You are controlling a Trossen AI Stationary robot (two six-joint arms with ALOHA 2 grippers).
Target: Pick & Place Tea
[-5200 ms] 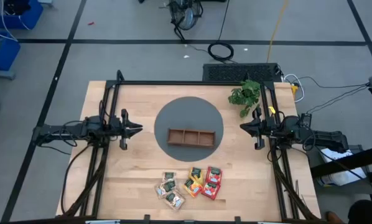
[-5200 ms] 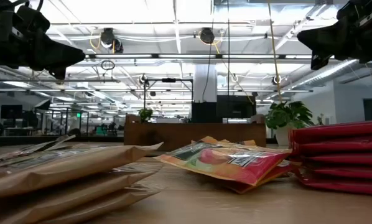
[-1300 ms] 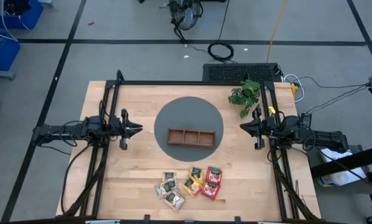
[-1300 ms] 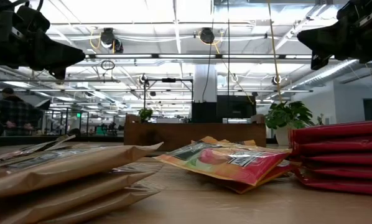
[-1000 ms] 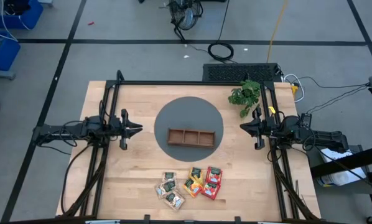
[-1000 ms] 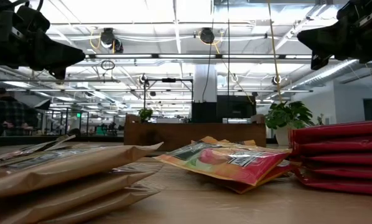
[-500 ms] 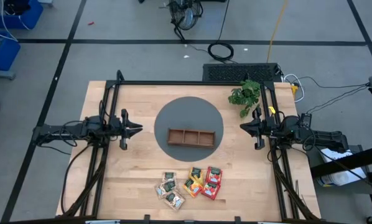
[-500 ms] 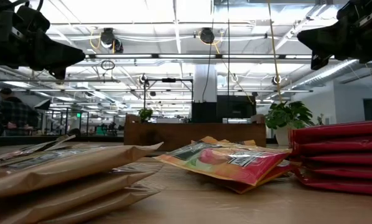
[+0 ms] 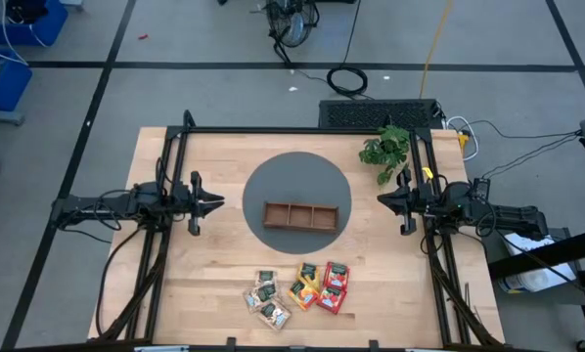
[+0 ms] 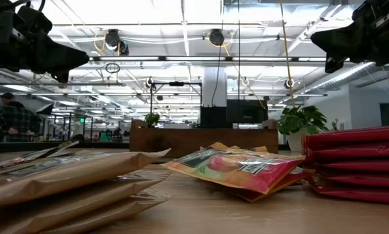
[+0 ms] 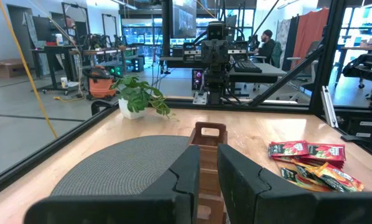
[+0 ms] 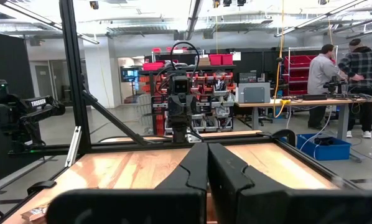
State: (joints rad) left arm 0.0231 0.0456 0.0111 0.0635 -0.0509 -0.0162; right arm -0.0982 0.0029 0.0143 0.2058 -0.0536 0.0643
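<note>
The tea sachets (image 9: 297,288) lie flat in a loose cluster on the wooden table near its front edge: greenish-brown ones (image 9: 265,296) on the left, orange-yellow ones (image 9: 303,290) in the middle, red ones (image 9: 334,286) on the right. The low view shows them close up, stacked in small piles (image 10: 240,168). My left gripper (image 9: 221,204) hovers level at the table's left side, slightly open, with nothing between its fingers (image 11: 209,152). My right gripper (image 9: 382,200) hovers at the right side, shut and holding nothing (image 12: 208,149). Both are far from the sachets.
A brown three-compartment wooden tray (image 9: 300,204) sits on a round grey mat (image 9: 297,171) at the table's middle, between the two grippers. A potted green plant (image 9: 385,149) stands at the back right. Black frame rails (image 9: 175,166) run along the table's sides.
</note>
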